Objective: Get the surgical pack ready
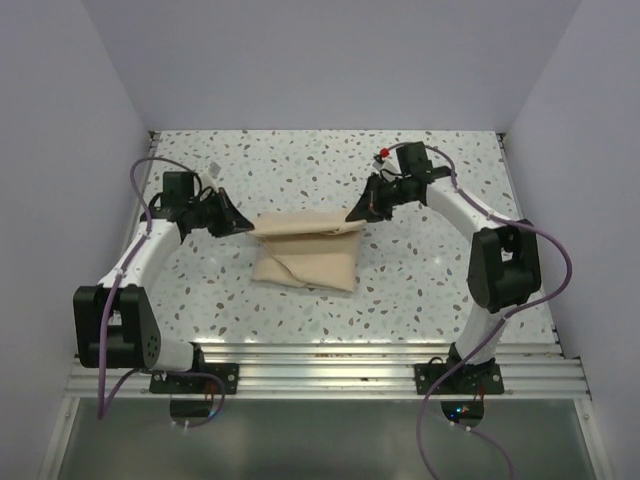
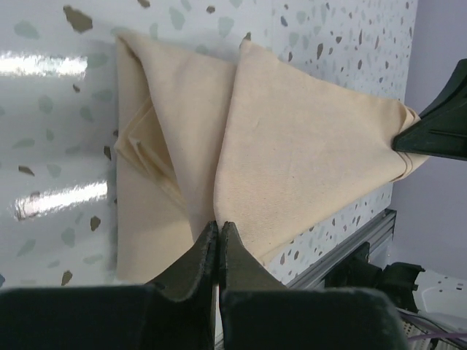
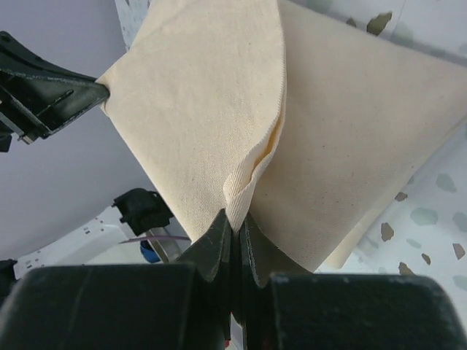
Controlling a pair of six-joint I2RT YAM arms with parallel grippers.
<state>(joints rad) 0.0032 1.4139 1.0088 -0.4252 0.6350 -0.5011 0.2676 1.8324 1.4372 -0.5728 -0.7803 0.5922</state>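
Two pincers, one cloth, and both have a bite on it. The left pincer (image 2: 219,235) has its jaws pressed to a hairline, nipping the near edge of the tan fabric sheet (image 1: 308,258). Across from it, the right pincer (image 3: 235,227) is closed just as tight on the opposite end, with a small ridge of doubled cloth pinched between its tips. Nothing else is in either grip.

The sheet sits mid-bench (image 1: 430,280), between the two arms. Its lower layers lie folded in a rough rectangle, creases running diagonally. The top flap is drawn taut from one pincer to the other and, going by the wrist views, raised a little off the layers beneath. No steel instruments or gauze squares show anywhere; whether they are wrapped inside, I cannot tell.

My read: this is the wrapping stage, a two-handed fold of the upper flap, with the pack already partly closed. The next move calls for both arms to travel together, same direction and same pace, so the flap keeps even tension and lands square over the bundle. Only then should the jaws let go. If one side pulls harder, the cloth could slip from the other grip or drag the whole bundle across the speckled surface.
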